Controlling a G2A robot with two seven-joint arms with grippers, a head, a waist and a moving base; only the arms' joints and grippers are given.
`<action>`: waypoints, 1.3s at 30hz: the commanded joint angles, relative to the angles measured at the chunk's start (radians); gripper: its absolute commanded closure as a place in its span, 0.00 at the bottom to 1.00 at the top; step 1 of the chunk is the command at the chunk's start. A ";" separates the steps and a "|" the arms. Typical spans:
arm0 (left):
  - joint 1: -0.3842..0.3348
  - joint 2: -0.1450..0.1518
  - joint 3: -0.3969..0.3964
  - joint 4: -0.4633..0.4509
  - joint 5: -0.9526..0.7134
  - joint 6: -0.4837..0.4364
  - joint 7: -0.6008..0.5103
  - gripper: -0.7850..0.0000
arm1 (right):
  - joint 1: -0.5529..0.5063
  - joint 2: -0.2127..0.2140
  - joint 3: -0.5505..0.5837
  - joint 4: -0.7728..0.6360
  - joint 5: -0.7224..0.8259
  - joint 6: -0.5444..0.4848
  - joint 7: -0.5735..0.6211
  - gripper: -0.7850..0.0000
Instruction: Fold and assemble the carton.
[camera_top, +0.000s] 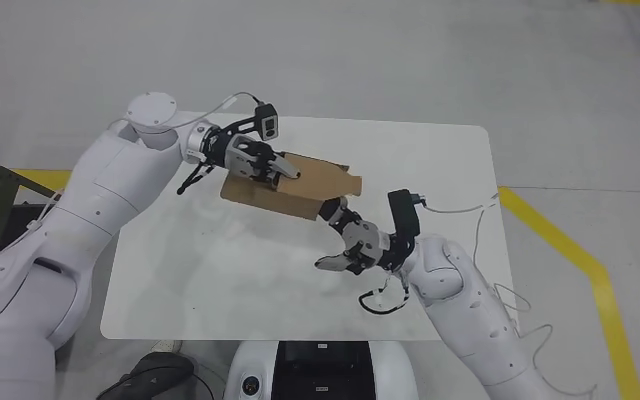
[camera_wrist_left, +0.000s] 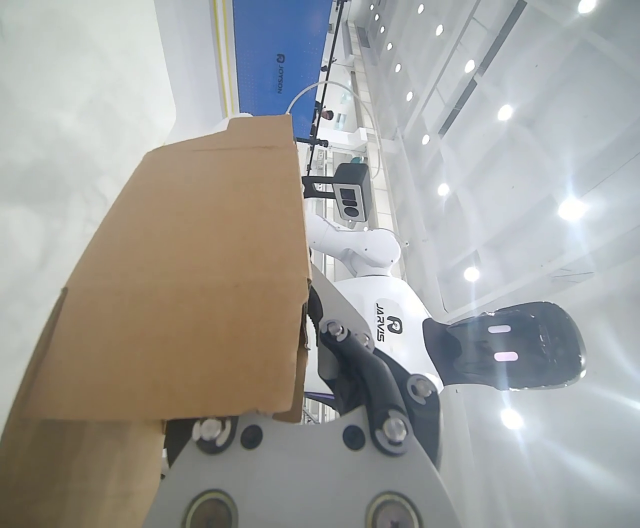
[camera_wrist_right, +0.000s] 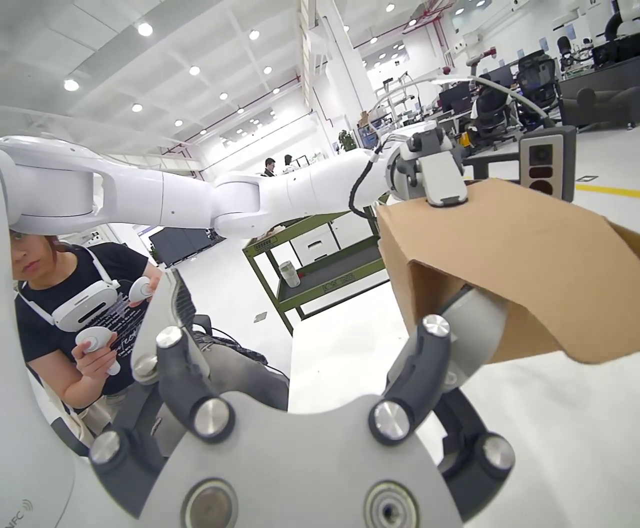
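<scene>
Matt plain brown cardboard carton (camera_top: 300, 185); smooth white table (camera_top: 200, 280) with dull sheen.

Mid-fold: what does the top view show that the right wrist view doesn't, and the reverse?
Top view only: the whole white table and the carton's full outline. Right wrist view only: the carton's hollow open end, with one finger of the open right gripper inside it and the other spread clear. Both: the carton and the left gripper resting on its top panel.
</scene>
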 joint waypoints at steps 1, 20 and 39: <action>-0.003 -0.002 0.001 -0.002 0.016 0.010 0.000 1.00 | 0.004 0.005 -0.010 -0.007 0.007 0.000 0.011 0.00; -0.005 -0.010 0.011 -0.050 0.006 0.015 0.000 1.00 | 0.077 0.041 -0.125 0.020 0.176 0.000 0.100 0.00; 0.017 0.043 -0.003 -0.063 -0.062 0.002 0.000 1.00 | 0.016 0.086 0.020 0.016 0.189 0.000 0.000 0.00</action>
